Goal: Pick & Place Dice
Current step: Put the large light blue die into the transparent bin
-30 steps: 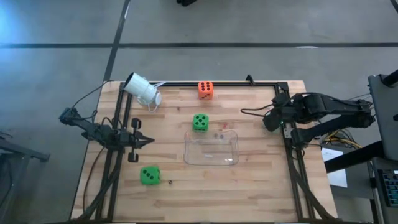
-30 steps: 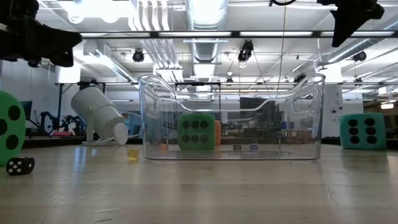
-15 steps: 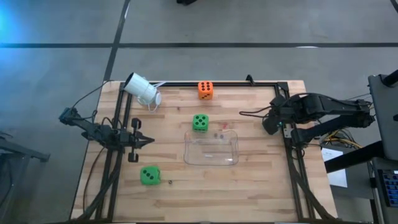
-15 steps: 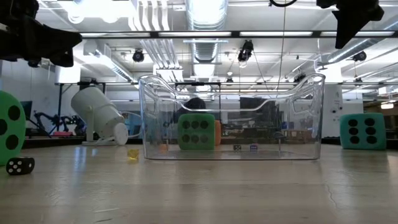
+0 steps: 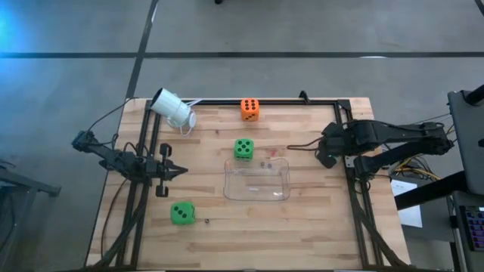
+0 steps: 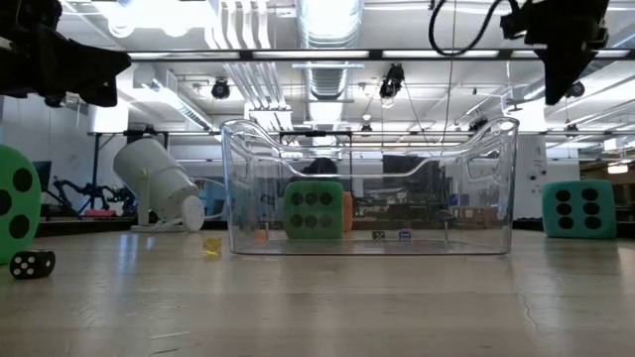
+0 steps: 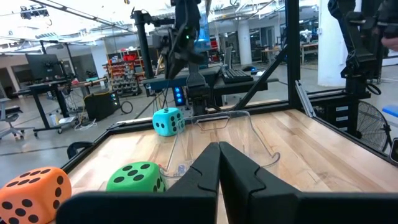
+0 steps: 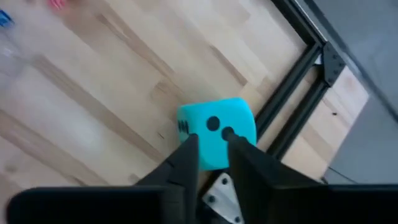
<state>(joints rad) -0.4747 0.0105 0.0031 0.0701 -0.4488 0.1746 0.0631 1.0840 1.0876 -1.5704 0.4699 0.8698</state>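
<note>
The right gripper (image 5: 327,151) hangs above the teal die (image 8: 217,132), its 2 fingers (image 8: 186,163) slightly parted, holding nothing. The die sits on the wooden table (image 5: 310,204) directly beneath the fingertips, beside the black frame rail (image 8: 292,93). The left gripper (image 5: 180,171) is clenched shut and empty, clear plastic bin (image 5: 257,181) ahead of it.

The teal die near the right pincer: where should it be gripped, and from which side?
Probably from above, closing on two opposite flat side faces of the teal die. It sits flat on the table, close to the black frame rail, so a sideways approach looks cramped. The right pincer already hangs over it.
</note>
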